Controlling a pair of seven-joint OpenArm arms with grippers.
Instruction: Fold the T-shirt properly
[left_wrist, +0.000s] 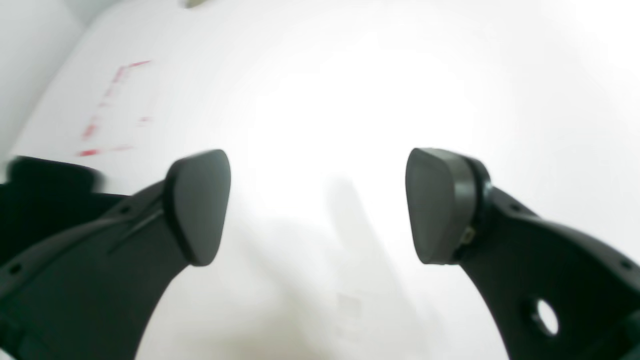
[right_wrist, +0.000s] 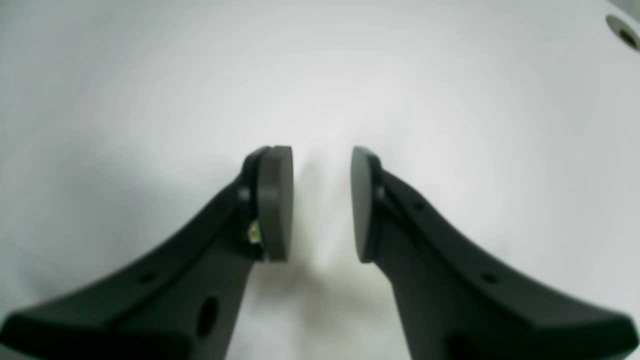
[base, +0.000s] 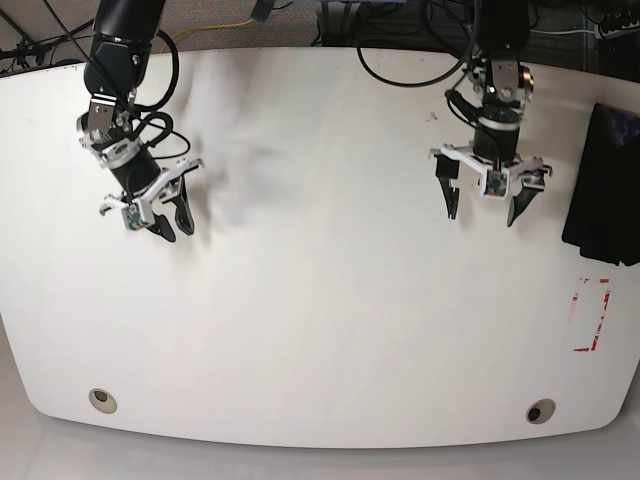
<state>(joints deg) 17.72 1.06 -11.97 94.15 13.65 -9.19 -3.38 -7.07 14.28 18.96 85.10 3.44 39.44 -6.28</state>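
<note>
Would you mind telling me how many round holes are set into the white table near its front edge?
2. One hole sits near the front-left corner in the base view; the other hole sits near the front-right corner, below the red markings. Others may lie outside the view.

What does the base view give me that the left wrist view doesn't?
Only base: both arms, the right gripper with a narrow gap, and the T-shirt as a dark folded stack at the table edge. Only left wrist: a close look at the left gripper, empty between its pads. Both: left gripper wide open, red marks, white tabletop.
</note>
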